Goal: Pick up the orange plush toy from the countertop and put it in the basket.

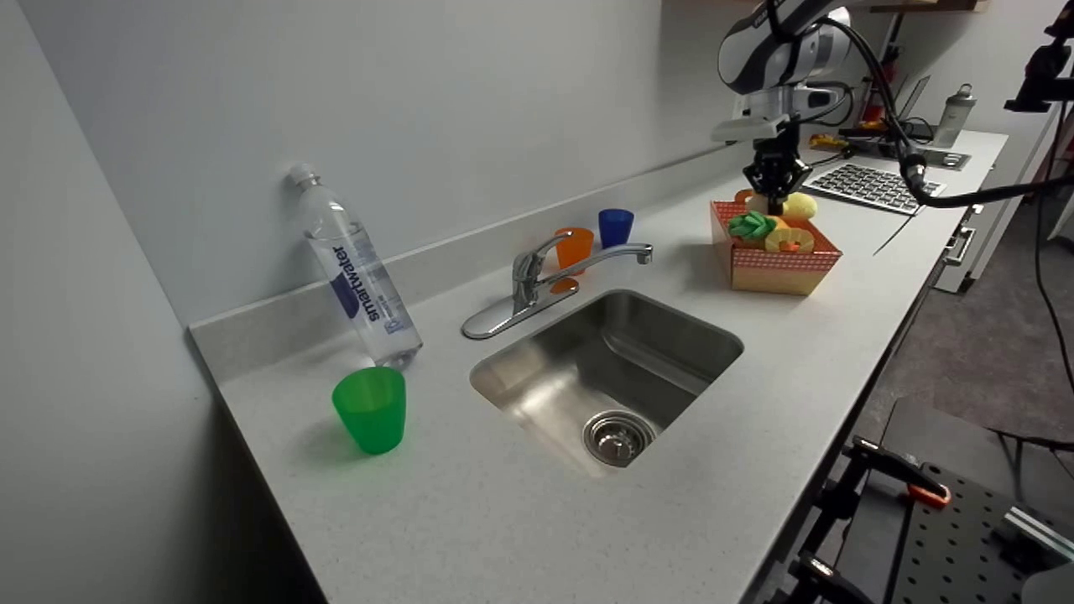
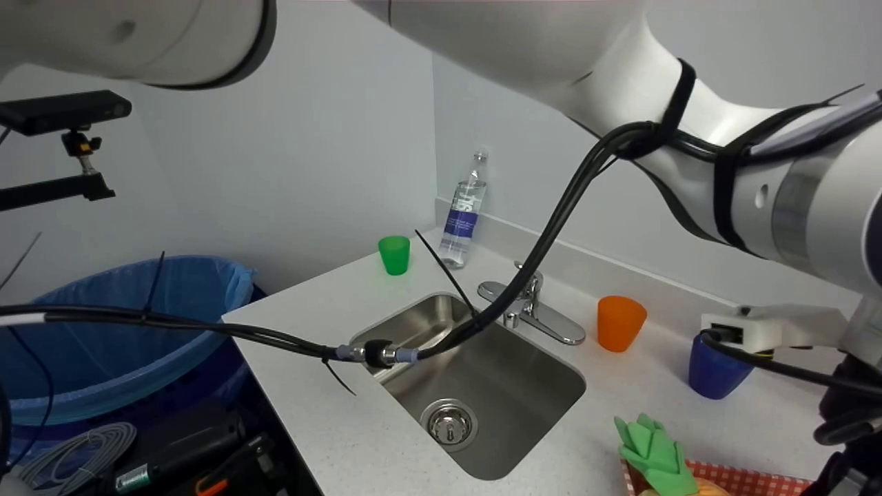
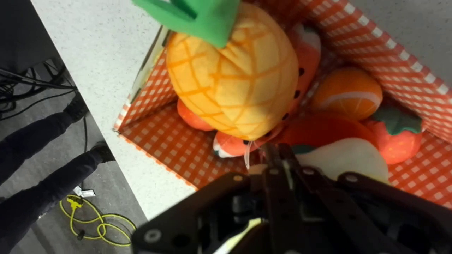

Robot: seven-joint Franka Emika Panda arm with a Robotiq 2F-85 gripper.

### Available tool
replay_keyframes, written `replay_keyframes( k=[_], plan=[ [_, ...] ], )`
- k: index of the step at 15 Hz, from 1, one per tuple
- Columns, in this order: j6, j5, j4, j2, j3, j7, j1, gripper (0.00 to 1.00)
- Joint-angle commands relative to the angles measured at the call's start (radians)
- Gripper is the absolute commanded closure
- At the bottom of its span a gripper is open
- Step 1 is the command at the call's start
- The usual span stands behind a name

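The orange-tan basket (image 1: pixel 774 275) with red checked lining stands on the countertop beyond the sink. It holds several plush toys. In the wrist view, an orange plush toy (image 3: pixel 348 92) with a pale slice mark lies inside the basket, against its far checked wall (image 3: pixel 388 53). A yellow-orange pineapple plush (image 3: pixel 233 77) with green leaves lies on a watermelon plush. My gripper (image 1: pixel 776 205) points down into the basket. In the wrist view its fingertips (image 3: pixel 278 150) are nearly together, with no toy seen between them, beside a pale plush (image 3: pixel 348 158). In an exterior view the gripper is mostly cut off.
A steel sink (image 1: pixel 608 382) with a faucet (image 1: pixel 537 285) lies before the basket. An orange cup (image 1: pixel 576 249) and a blue cup (image 1: pixel 616 227) stand by the wall. A green cup (image 1: pixel 372 409) and a leaning bottle (image 1: pixel 357 277) stand at the near end. A keyboard (image 1: pixel 873 186) lies behind the basket.
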Motion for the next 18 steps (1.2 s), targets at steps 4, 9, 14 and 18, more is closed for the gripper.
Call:
replay_keyframes(
  k=[4,9,14,18],
  plan=[
    [0.149,-0.113,-0.115,-0.065,0.036,-0.102,0.098,0.99],
    [0.207,-0.175,-0.173,-0.060,0.035,-0.138,0.152,0.99],
    [0.218,-0.182,-0.189,-0.070,0.038,-0.156,0.149,0.69],
    [0.222,-0.162,-0.193,-0.104,0.050,-0.183,0.146,0.41]
  ],
)
